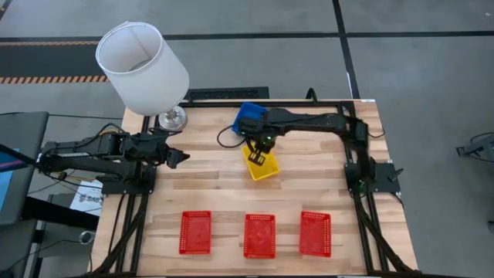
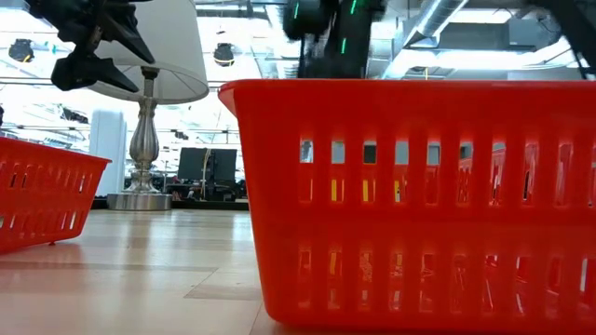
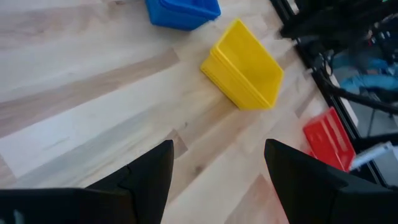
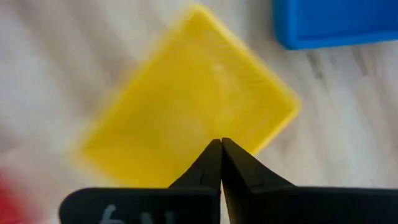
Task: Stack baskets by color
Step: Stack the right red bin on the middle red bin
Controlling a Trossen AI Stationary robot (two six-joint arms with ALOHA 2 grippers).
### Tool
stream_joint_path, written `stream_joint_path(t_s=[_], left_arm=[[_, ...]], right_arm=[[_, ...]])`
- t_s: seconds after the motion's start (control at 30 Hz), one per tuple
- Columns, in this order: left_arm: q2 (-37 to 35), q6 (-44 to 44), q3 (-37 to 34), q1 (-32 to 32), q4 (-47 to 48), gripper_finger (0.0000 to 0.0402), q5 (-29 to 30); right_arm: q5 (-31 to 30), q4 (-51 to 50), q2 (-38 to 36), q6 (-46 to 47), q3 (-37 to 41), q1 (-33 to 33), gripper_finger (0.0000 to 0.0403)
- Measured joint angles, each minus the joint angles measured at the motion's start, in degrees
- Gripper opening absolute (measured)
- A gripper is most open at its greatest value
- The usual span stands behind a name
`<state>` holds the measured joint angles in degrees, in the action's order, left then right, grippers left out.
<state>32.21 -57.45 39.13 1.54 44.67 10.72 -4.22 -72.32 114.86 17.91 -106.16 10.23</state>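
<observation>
Three red baskets lie in a row along the near edge of the table, apart from one another. Toward the far edge, near its middle, the yellow baskets sit nested and turned at an angle, just beside the blue baskets. The right gripper hangs over the yellow stack, fingers pressed together and holding nothing. The left gripper waits near the left edge by the lamp, fingers spread.
</observation>
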Motion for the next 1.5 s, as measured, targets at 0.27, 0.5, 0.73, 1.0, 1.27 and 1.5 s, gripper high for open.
stream_joint_path(t_s=[0.27, 0.5, 0.73, 1.0, 1.27, 1.5], left_arm=[[0.0, 0.3, 0.0, 0.0, -0.3, 0.0241, -1.5], [0.0, -0.3, 0.0, 0.0, -1.7, 0.0241, -1.5], [0.0, -1.5, 0.0, 0.0, -2.4, 0.0241, -2.9], [0.0, -1.8, 0.0, 0.0, -2.4, 0.0241, -3.0], [0.0, -1.3, 0.0, 0.0, -1.9, 0.0241, -3.9], [0.0, -0.8, 0.0, 0.0, -1.9, 0.0241, -4.1]], right_arm=[[1.2, -15.4, -15.3, 30.8, -0.5, -16.8, 0.0073], [-6.4, -17.7, -18.7, 76.8, -0.3, -40.4, 0.0196], [-0.4, -17.5, -14.6, 107.6, 7.1, -53.8, 0.0262], [12.6, -15.9, -12.3, 111.6, 16.0, -58.1, 0.0264], [13.7, -0.3, -12.5, 112.7, 29.5, -57.2, 0.0257], [15.0, 15.4, -12.6, 113.2, 39.7, -56.8, 0.0255]])
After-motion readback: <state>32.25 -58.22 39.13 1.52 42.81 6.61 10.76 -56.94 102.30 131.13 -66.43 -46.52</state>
